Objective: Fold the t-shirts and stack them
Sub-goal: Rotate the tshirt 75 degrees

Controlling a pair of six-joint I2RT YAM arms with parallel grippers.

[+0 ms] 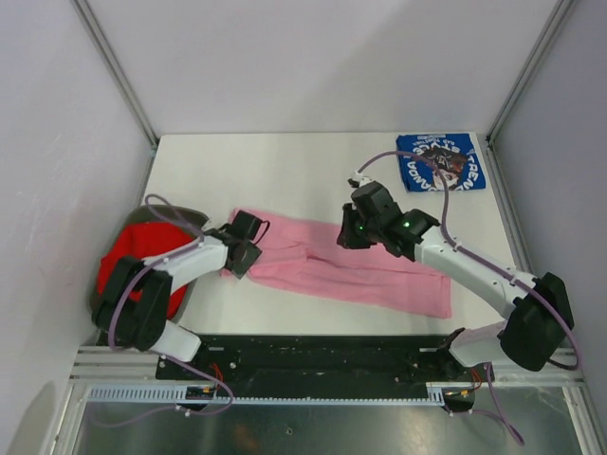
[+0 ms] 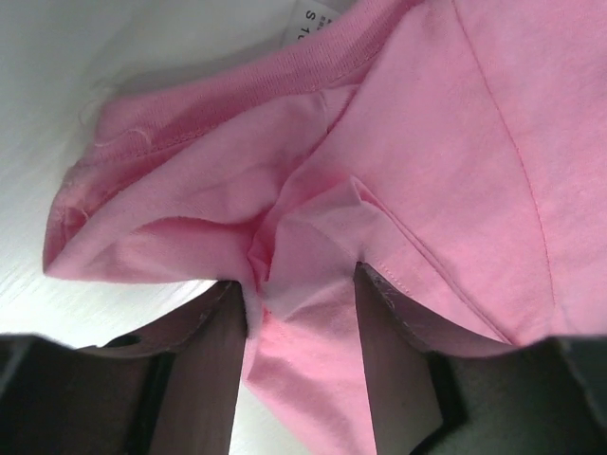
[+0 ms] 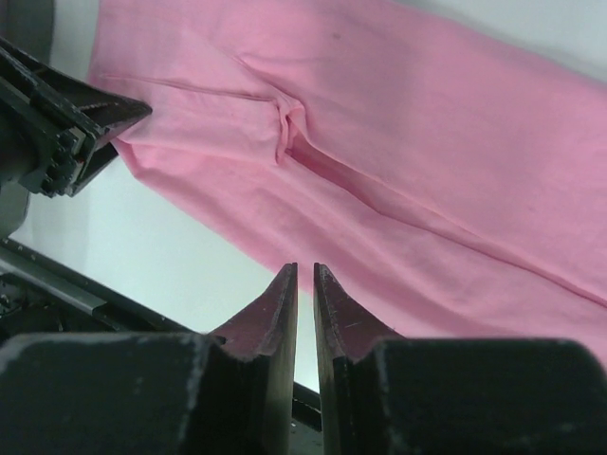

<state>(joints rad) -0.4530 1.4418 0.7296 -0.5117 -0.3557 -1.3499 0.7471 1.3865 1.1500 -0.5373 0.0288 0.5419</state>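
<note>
The light pink t-shirt [image 1: 379,275] lies as a long folded strip across the middle of the table. My left gripper [image 1: 248,248] is at its left end, and pink cloth [image 2: 455,142] fills the gap between its fingers [image 2: 299,275], bunched into creases there. My right gripper [image 1: 346,232] hovers over the shirt's far edge near the middle, jaws shut and empty [image 3: 303,270], with the pink shirt [image 3: 427,142] spread below it. The royal blue t-shirt [image 1: 441,161] lies folded at the back right. The red t-shirt [image 1: 142,261] sits bunched at the far left.
The red shirt rests in a grey oval bin [image 1: 185,220] at the table's left edge. The left gripper's black body [image 3: 57,123] shows at the left of the right wrist view. A black rail [image 1: 322,355] runs along the near edge.
</note>
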